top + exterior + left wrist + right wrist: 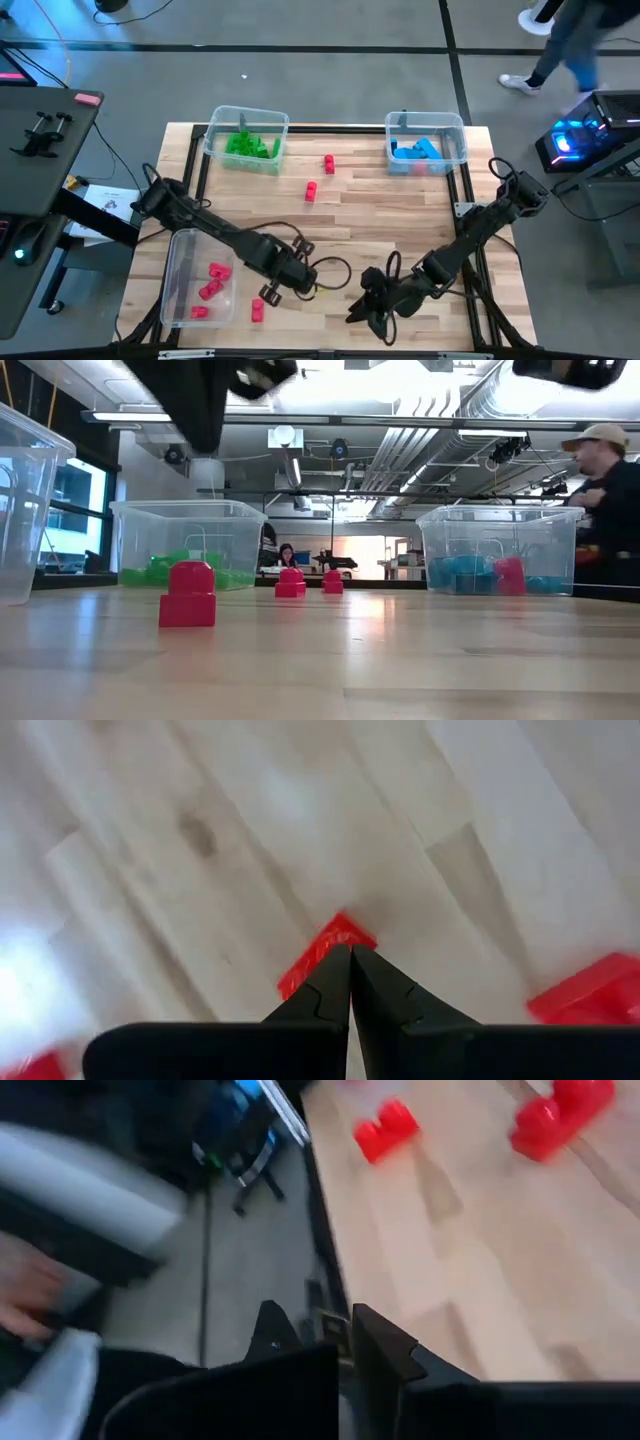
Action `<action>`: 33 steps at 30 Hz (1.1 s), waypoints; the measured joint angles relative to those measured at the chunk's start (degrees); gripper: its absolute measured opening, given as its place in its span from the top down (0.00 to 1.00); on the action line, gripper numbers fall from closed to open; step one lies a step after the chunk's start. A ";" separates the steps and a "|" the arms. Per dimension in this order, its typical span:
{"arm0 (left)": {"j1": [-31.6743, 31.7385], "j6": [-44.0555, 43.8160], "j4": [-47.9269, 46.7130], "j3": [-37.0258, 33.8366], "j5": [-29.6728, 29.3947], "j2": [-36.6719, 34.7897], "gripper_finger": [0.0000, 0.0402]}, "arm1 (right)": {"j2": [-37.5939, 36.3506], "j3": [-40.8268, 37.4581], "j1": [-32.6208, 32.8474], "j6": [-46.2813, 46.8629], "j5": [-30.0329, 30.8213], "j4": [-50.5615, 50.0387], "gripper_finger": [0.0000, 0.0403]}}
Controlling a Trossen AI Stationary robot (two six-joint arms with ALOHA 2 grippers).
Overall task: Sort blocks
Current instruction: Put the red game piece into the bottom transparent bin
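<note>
Both tools pinched closed, empty — left tool (350,952) over a studded red block (322,952) on pale wood-grain table (200,840).

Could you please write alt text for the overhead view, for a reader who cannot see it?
Two dark robot arms reach over a wooden table, both hands shut and empty: left hand near a red block, right hand at the near edge. Three clear bins hold green blocks, blue blocks and red blocks; two red blocks lie loose mid-table.
</note>
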 joint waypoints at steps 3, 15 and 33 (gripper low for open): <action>1.58 6.32 3.13 -3.12 1.35 0.92 0.99 | 0.00 0.00 1.29 1.99 4.14 4.34 1.00; 4.04 17.56 4.00 -3.70 4.19 2.98 0.67 | 0.00 0.00 3.40 6.74 18.13 9.03 1.00; 4.57 27.88 12.63 -12.71 5.22 3.29 0.42 | 0.00 0.00 1.10 4.02 18.75 8.52 1.00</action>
